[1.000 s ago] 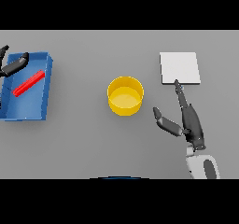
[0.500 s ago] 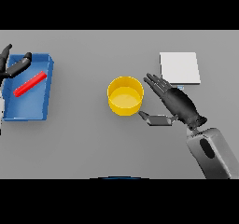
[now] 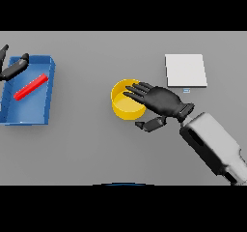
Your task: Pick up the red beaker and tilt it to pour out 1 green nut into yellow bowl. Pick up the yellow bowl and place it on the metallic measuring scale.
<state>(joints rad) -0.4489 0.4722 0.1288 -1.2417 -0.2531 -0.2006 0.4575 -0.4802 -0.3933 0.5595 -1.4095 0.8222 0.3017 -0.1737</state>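
You have bare bench [image 3: 87,144] between the blue tray [image 3: 29,117] on the left and the yellow bowl [image 3: 126,108] at centre, wide enough for a hand to pass. The right hand [image 3: 161,102] lies over the bowl's right rim, its straight fingers [image 3: 135,88] across the opening, so that side is blocked (its thumb sits just below the bowl). Between bowl and metallic scale [image 3: 185,70] the bench is partly covered by the right hand. The left hand [image 3: 14,67] hangs over the tray's upper left corner, beside the red piece [image 3: 30,87].
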